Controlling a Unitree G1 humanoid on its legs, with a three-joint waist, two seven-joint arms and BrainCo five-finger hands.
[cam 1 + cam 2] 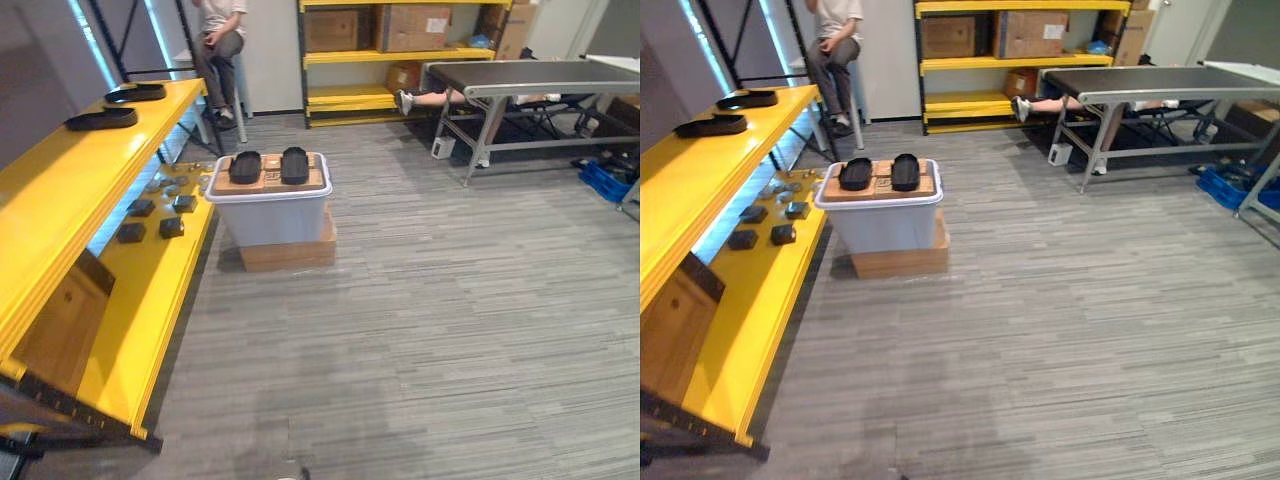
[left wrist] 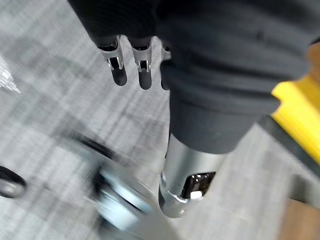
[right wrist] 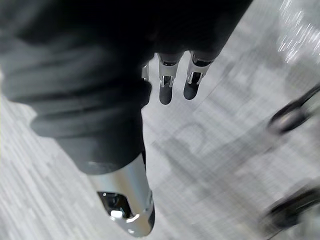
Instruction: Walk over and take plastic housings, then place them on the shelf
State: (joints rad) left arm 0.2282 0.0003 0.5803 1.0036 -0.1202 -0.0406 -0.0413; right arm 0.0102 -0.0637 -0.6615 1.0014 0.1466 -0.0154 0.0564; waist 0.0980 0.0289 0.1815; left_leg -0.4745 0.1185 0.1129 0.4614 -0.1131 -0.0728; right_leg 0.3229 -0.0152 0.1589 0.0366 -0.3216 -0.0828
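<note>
My left hand (image 2: 144,75) and right hand (image 3: 166,90) are hanging relaxed, empty. I'm judging this the walk-over step: two plastic housings (image 1: 245,166) are lying atop the bin (image 1: 270,220) ahead, beside the yellow shelf (image 1: 70,180). Next calls for closing in.

Matt black oval plastic housings (image 1: 245,166) lie on brown cardboard (image 1: 270,180) over a smooth whitish plastic tub (image 1: 272,218), beside a glossy yellow-painted shelf (image 1: 50,195) on coarse grey carpet (image 1: 450,320).

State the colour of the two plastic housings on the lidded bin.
Black; the plastic housings show best in the left eye view.
</note>
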